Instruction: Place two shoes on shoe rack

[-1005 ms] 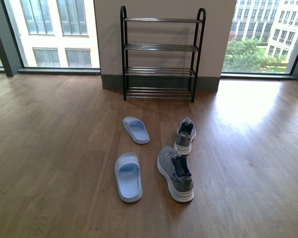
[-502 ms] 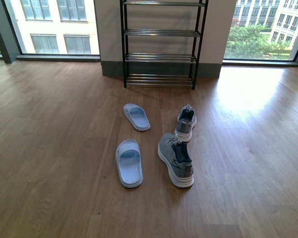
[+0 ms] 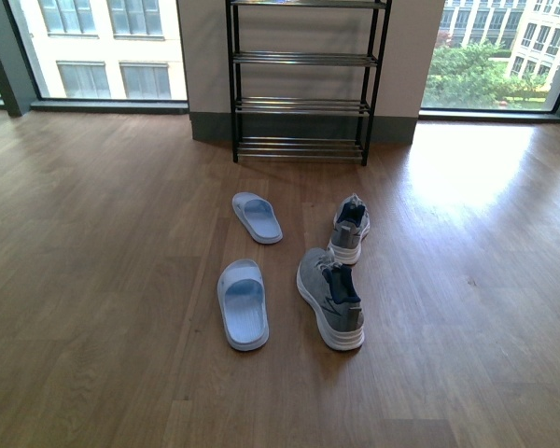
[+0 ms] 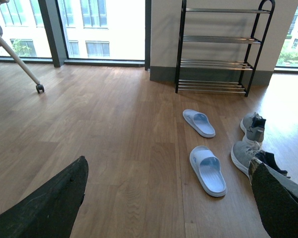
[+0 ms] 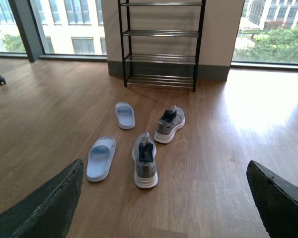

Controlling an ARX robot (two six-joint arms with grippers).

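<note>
1. Grey knit sneakers with thick white soles and dark navy collars: two. The nearer sneaker (image 3: 331, 301) and the farther sneaker (image 3: 350, 229) lie close together but apart on the brown wooden plank floor (image 3: 93, 243).
2. Pale blue moulded slide sandals, smooth and open-toed: two. The nearer slide (image 3: 242, 305) lies beside the nearer sneaker, and the farther slide (image 3: 258, 217) beside the farther one.
3. One tall shoe rack with a black metal frame (image 3: 303, 105) stands against the wall between two large windows. It has rounded top corners and four shelves of thin chrome bars. Both sneakers rest on the floor well apart from it.
4. Two arms, each seen only by its own wrist camera. The left gripper (image 4: 167, 163) has dark, matte, blunt fingers (image 4: 54, 198) spread wide above the floor, with nothing between them. The right gripper (image 5: 164, 162) is posed the same way, its fingers (image 5: 275, 196) wide apart, looking down at the sneakers and slides.
5. One slanted white leg ending in a small dark castor (image 4: 38, 88) touches the floor near a window.
</note>
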